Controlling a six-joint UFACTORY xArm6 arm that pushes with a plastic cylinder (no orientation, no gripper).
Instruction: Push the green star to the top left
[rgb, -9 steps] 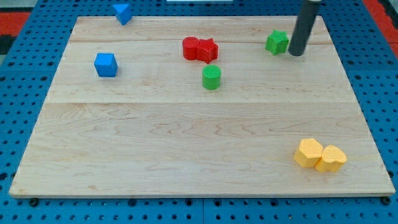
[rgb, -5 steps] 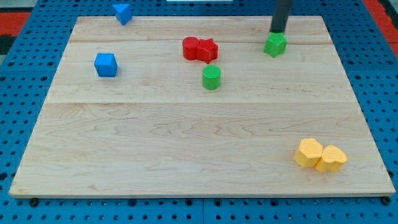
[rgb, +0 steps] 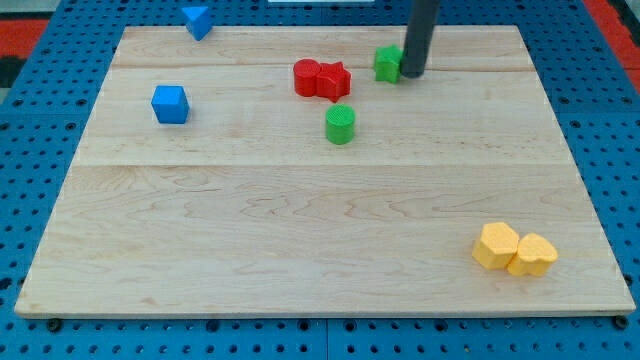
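The green star (rgb: 388, 63) lies near the view's top, right of centre, on the wooden board (rgb: 300, 230). My tip (rgb: 411, 74) is against the star's right side, touching it. The rod partly hides the star's right edge.
Two red blocks (rgb: 321, 79) lie pressed together just left of the star. A green cylinder (rgb: 340, 124) lies below them. A blue cube (rgb: 170, 104) is at the left and a blue block (rgb: 197, 20) at the top left edge. Two yellow blocks (rgb: 514, 249) lie at the bottom right.
My tip moved from the star's right, round its top, then to the left. The green star slid left, toward the red blocks.
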